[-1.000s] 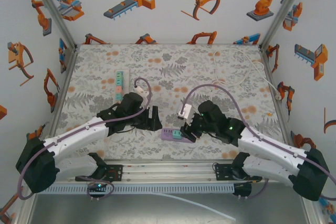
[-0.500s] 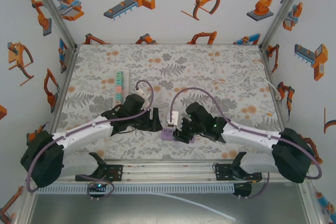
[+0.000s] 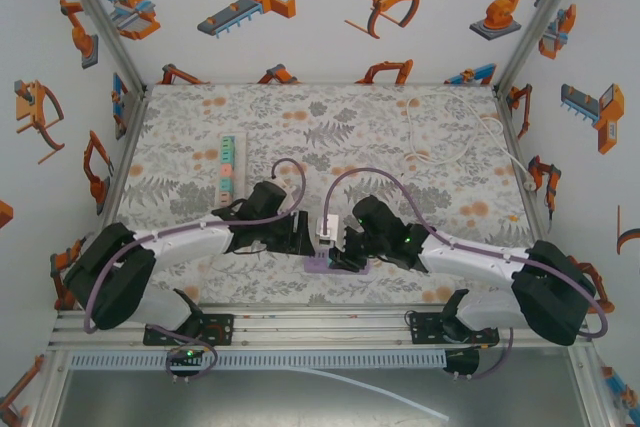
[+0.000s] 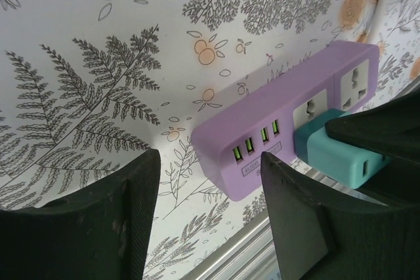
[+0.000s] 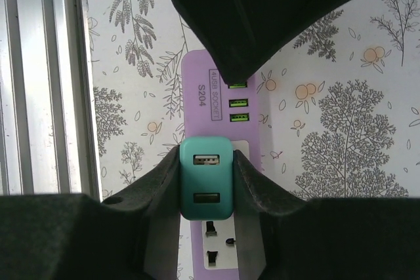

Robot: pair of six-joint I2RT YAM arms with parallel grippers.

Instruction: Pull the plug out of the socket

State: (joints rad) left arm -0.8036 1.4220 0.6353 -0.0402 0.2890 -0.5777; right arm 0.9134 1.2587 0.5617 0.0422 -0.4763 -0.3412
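A purple socket strip (image 3: pixel 318 266) lies on the floral mat near the front edge. A teal plug (image 5: pixel 206 178) with two USB ports sits in it, and my right gripper (image 5: pixel 206 159) is shut on the plug's two sides. In the left wrist view the teal plug (image 4: pixel 328 155) stands on the purple socket strip (image 4: pixel 275 122) beside its green USB ports. My left gripper (image 4: pixel 209 159) is open and straddles the strip's left end, one finger close against it and a gap at the other. From above, the left gripper (image 3: pixel 303 237) and right gripper (image 3: pixel 340 253) nearly meet over the strip.
A white power strip (image 3: pixel 228 165) with coloured switches lies at the back left. A white cable (image 3: pixel 450 142) loops at the back right. The aluminium rail (image 5: pixel 39 77) of the table's front edge runs right beside the purple strip. Walls enclose the mat.
The right gripper has moved left and down onto the teal plug and shut on it. The left gripper slid right to the strip's end, its jaws narrowing.
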